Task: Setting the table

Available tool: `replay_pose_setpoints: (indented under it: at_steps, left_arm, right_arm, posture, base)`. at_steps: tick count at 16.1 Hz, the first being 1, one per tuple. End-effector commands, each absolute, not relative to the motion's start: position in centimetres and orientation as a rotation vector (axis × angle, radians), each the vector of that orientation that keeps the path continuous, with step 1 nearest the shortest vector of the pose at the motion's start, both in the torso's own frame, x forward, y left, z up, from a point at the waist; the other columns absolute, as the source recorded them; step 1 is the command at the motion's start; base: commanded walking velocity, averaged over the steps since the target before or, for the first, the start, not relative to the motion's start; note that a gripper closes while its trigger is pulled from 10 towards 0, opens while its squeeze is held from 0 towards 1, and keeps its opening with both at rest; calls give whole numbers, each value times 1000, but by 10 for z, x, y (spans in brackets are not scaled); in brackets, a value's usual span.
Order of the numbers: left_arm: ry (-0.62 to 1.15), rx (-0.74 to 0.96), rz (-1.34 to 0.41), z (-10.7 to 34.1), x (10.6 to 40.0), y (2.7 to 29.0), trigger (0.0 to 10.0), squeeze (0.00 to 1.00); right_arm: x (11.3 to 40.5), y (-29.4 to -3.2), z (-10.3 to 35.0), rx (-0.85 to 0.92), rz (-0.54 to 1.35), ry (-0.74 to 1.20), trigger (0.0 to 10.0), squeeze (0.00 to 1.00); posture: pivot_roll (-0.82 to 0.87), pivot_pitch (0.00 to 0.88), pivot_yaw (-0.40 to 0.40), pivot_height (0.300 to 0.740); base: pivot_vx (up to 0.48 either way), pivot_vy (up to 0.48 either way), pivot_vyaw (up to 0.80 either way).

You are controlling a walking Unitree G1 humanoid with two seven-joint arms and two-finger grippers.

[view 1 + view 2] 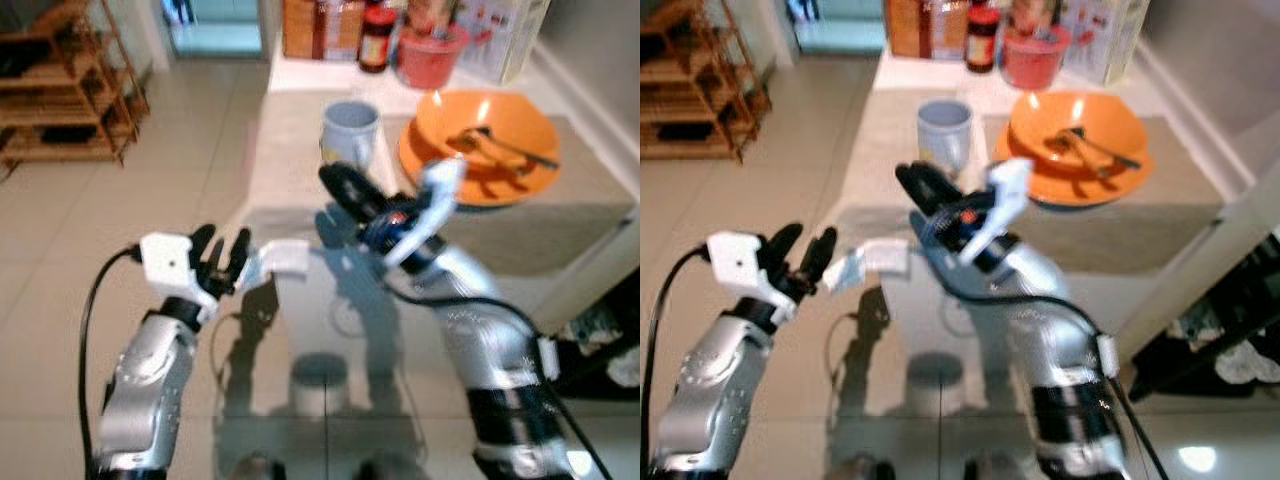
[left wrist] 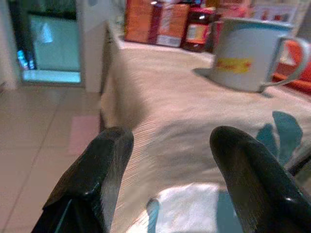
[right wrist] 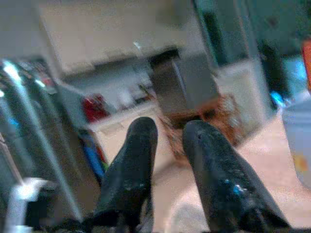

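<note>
A pale blue mug (image 1: 350, 130) stands on the beige table runner (image 1: 290, 150); the left wrist view shows the mug (image 2: 248, 53) ahead with its handle to one side. Beside it sits an orange bowl on an orange plate (image 1: 485, 140) with dark cutlery inside. My right gripper (image 1: 345, 188) hovers just in front of the mug, fingers (image 3: 136, 165) close together with nothing between them. My left gripper (image 1: 222, 255) is open at the table's left edge, next to a white folded piece (image 1: 290, 255) that lies on the cloth.
A red bowl (image 1: 430, 55), a dark jar (image 1: 377, 40) and orange boxes (image 1: 320, 28) crowd the table's far end. The near tabletop is covered by beige cloth. A wooden rack (image 1: 60, 90) stands on the tiled floor to the left. A white wall edge (image 1: 600, 270) runs along the right.
</note>
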State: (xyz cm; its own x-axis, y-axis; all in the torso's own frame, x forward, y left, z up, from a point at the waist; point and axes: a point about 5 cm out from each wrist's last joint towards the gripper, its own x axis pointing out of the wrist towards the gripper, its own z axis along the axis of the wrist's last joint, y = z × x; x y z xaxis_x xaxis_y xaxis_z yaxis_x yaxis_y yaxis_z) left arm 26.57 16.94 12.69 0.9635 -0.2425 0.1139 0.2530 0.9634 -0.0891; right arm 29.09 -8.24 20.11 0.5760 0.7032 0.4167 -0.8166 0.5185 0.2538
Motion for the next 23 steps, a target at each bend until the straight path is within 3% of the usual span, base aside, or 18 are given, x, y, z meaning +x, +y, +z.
replay_pose_setpoints:
  at_steps: [1, 3, 5, 9, 15, 16, 17, 18, 23]
  left_arm:
    - [-99, -103, -270, 127, 264, 168, 10000, 0]
    - [-90, -101, -273, 125, 263, 169, 10000, 0]
    - [-85, -97, -276, 124, 264, 168, 10000, 0]
    - [-86, -100, -281, 124, 264, 167, 10000, 0]
    - [-82, -97, -292, 124, 261, 164, 10000, 0]
    - [-83, -94, -292, 124, 260, 164, 10000, 0]
    - [-83, -94, -292, 124, 260, 164, 10000, 0]
    - [-82, -91, -293, 124, 258, 163, 10000, 0]
    - [-85, -84, -297, 127, 253, 162, 10000, 0]
  right_arm:
    - [277, -86, 218, 498, 1028, -334, 10000, 1000]
    - [272, -86, 225, 453, 1044, -358, 10000, 1000]
    - [286, -87, 226, 231, 844, -354, 10000, 1000]
    - [304, -114, 230, 261, 520, -375, 10000, 1000]
    - [322, -134, 194, 30, 248, -251, 10000, 996]
    - [328, -136, 186, 29, 228, -222, 10000, 165]
    - [328, -136, 186, 29, 228, -222, 10000, 165]
    - [337, -130, 181, 32, 259, -205, 10000, 0]
    - [352, -121, 182, 14, 273, -215, 10000, 0]
  posture:
    - [-87, 87, 12, 740]
    - [-91, 87, 13, 740]
    - [-98, 90, 14, 740]
    - [-96, 94, 14, 740]
    - [-93, 104, 7, 740]
    - [-89, 107, 8, 740]
    - [-89, 107, 8, 740]
    - [-81, 115, 10, 740]
    - [-72, 133, 9, 740]
  base:
    - [0, 0, 0]
    - [0, 0, 0]
    - [0, 0, 0]
    - [0, 0, 0]
    - [0, 0, 0]
    - [0, 0, 0]
    - [0, 0, 0]
    - [0, 0, 0]
    - [0, 0, 0]
